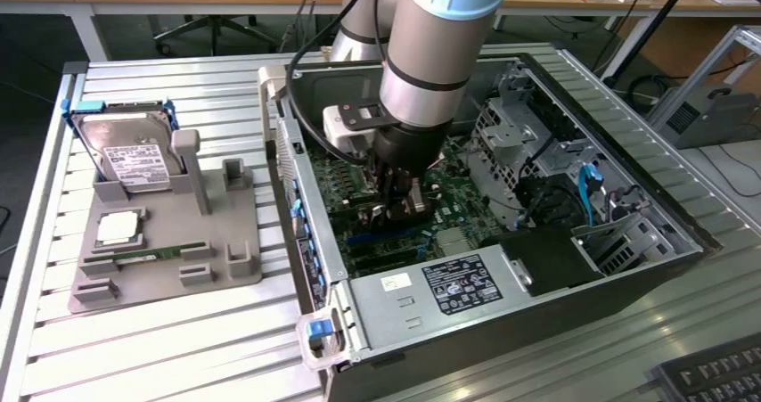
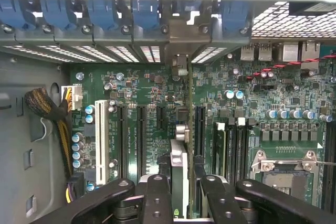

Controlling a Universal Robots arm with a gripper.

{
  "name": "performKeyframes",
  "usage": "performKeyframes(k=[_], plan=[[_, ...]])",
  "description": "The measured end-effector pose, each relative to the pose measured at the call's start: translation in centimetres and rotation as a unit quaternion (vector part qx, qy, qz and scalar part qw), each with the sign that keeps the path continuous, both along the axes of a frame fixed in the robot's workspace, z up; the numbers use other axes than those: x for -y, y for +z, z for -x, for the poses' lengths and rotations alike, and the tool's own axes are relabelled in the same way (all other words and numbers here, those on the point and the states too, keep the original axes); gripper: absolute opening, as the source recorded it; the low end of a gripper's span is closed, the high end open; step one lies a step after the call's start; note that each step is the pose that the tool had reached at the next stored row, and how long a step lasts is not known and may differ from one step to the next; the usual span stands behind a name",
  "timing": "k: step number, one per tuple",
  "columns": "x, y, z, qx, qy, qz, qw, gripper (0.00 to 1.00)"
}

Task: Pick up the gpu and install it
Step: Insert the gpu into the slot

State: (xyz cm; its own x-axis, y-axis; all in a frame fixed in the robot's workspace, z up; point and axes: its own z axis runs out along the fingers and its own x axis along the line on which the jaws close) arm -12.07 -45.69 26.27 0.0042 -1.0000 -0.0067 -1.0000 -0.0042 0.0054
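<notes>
- Gripping the gpu (image 2: 180, 169) edge-on, my gripper (image 2: 181, 195) has its fingers (image 2: 157, 198) closed against the card's two faces, at the lower middle of the wrist picture.
- I see the gpu standing upright over the motherboard (image 2: 152, 124), its thin edge running up the frame toward the metal end bracket (image 2: 178, 45) at the slot openings; I cannot tell whether it is seated in a slot.
- Blue retaining clips (image 2: 100, 14) line the top of the wrist frame above the vented slot covers.
- A white expansion slot (image 2: 101, 135) lies left of the card, and the bare processor socket (image 2: 283, 166) sits at lower right.
- In the exterior view my gripper (image 1: 402, 208) is down inside the open computer case (image 1: 666, 215), centre frame.
- The power supply (image 1: 458, 288) at lower centre carries a black label with white print, too small for me to read.
- At left, a grey holder (image 1: 167, 259) on the slatted counter (image 1: 178, 357) keeps a hard drive (image 1: 131, 157) with a white label, unreadable, a processor (image 1: 119, 228) and a memory stick (image 1: 149, 256).
</notes>
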Motion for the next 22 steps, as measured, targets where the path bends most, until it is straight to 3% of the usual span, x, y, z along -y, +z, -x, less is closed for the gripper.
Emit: performKeyframes(k=[22], plan=[[0.01,-0.74,0.0,-0.0002,-0.003,0.0009,1.0,0.27]])
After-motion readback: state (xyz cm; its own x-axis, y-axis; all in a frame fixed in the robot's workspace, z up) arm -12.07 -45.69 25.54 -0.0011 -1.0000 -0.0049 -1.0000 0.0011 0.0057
